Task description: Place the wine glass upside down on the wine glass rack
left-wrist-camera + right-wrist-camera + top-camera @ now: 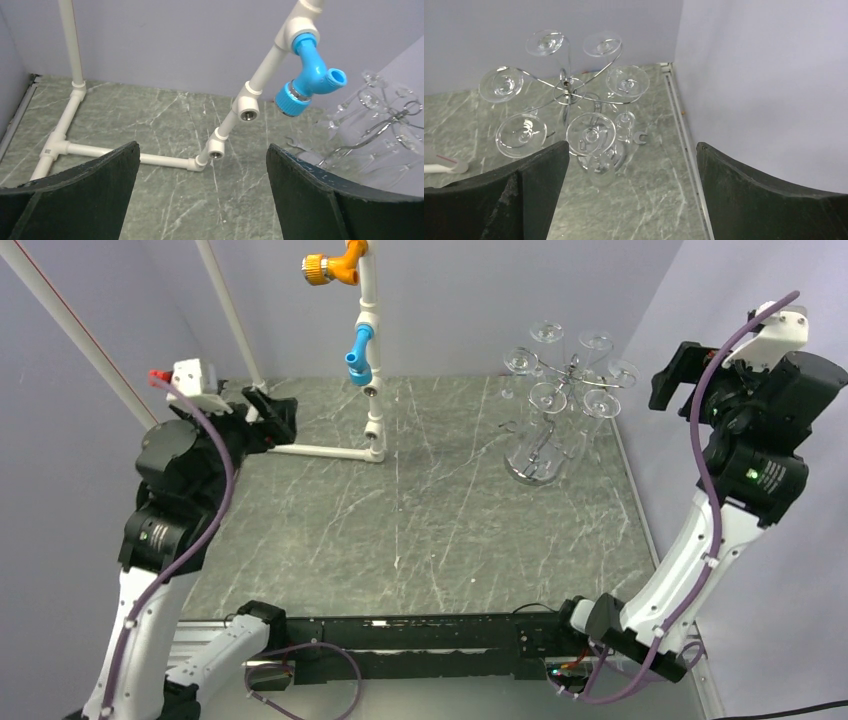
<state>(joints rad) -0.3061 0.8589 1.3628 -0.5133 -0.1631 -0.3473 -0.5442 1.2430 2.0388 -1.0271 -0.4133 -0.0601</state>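
**Both tools in motion beside the loaded rack.** The right tool [631,147] is raised just to the right of the wine glass rack [567,89] and is pointed down at it. Its jaws are spread wide apart, and nothing is gripped or touched. The left tool [202,150] is held well to the left of the rack, equally wide and empty, with the white pipe frame [373,425] standing between it and the rack. The rack itself is set on the desk [400,540]. On the rack's near side the wine glass [590,134] is seen hung upside down in a looped arm, foot uppermost and bowl below. Five other glasses [500,84] are hung the same way around the rack's centre post. Which glass is the task's own cannot be told, and the placing is judged to be already done. The glass is judged to be light, rigid, smooth enough to slip, and easily broken. A gentle hold on the stem, close under the foot, is judged the safest. The thin wire rack is judged easy to knock or tip.
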